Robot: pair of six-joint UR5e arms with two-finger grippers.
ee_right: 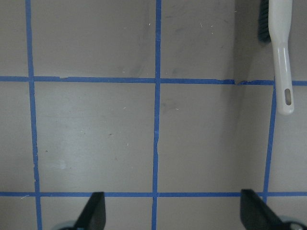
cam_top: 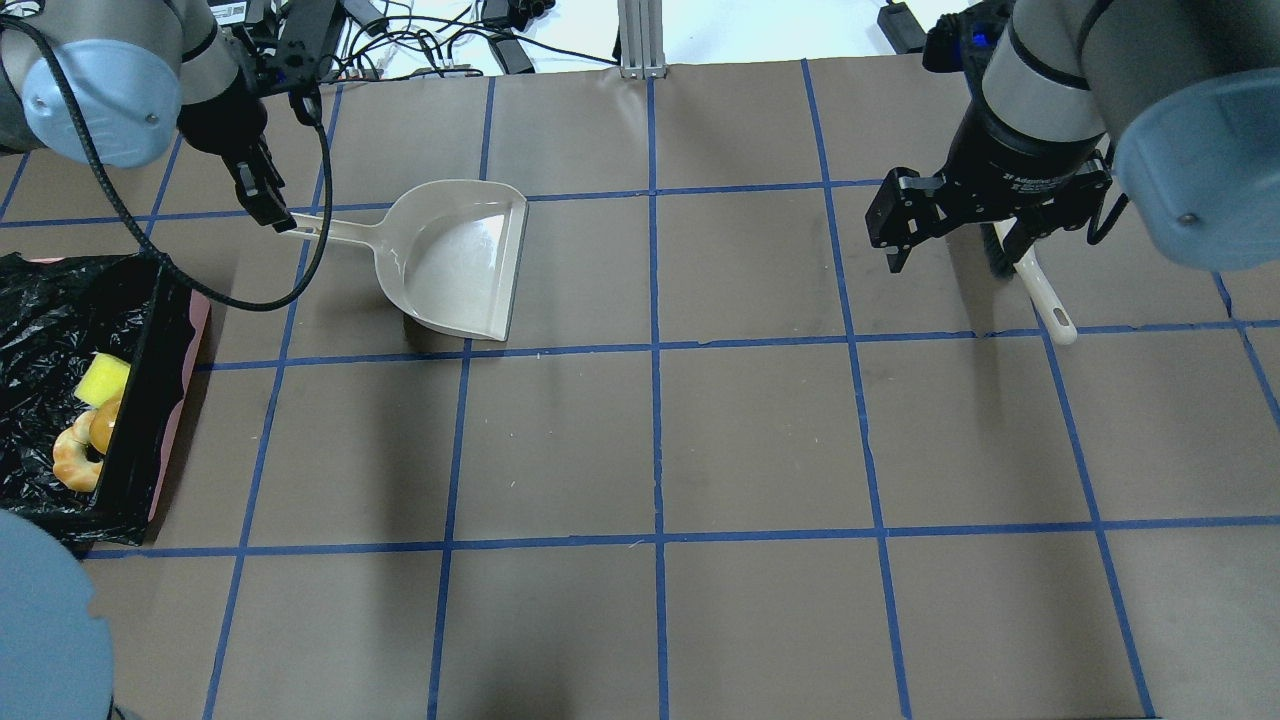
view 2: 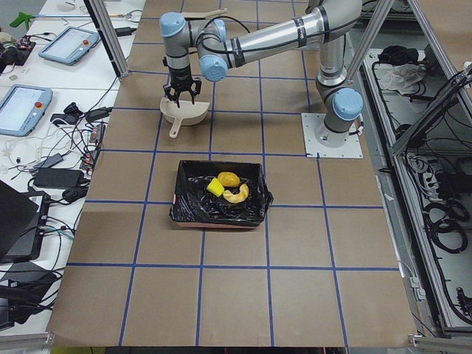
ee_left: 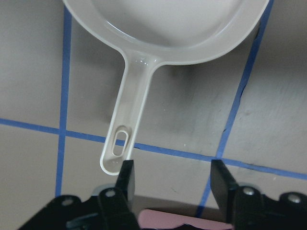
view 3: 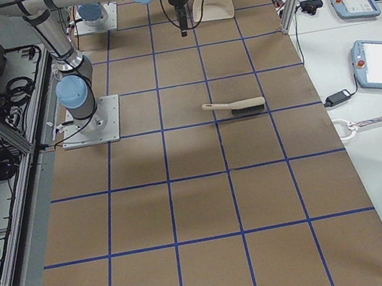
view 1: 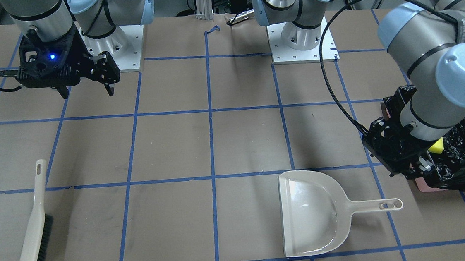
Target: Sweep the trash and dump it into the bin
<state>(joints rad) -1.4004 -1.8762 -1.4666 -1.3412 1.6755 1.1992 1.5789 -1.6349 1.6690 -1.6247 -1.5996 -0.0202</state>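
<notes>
The trash lies inside the bin (cam_top: 178, 405), a pink box lined with black plastic: a yellow sponge (cam_top: 103, 378), a glossy potato (cam_top: 103, 425) and a tan croissant (cam_top: 75, 460). All three also show in the exterior left view, sponge (view 2: 214, 187), potato (view 2: 228, 178) and croissant (view 2: 237, 195). The beige dustpan (cam_top: 460, 255) rests flat and empty on the table. My left gripper (ee_left: 170, 177) hangs open just off the tip of the dustpan handle (ee_left: 125, 129), holding nothing. My right gripper (cam_top: 950, 250) hovers open above the table, beside the brush (view 1: 37, 229).
The brush (ee_right: 280, 57) lies flat on the brown paper, handle toward the robot. A black cable (cam_top: 300, 250) loops from the left arm over the dustpan handle area. Blue tape lines grid the table. Both arm bases (view 1: 300, 38) stand at the robot's edge.
</notes>
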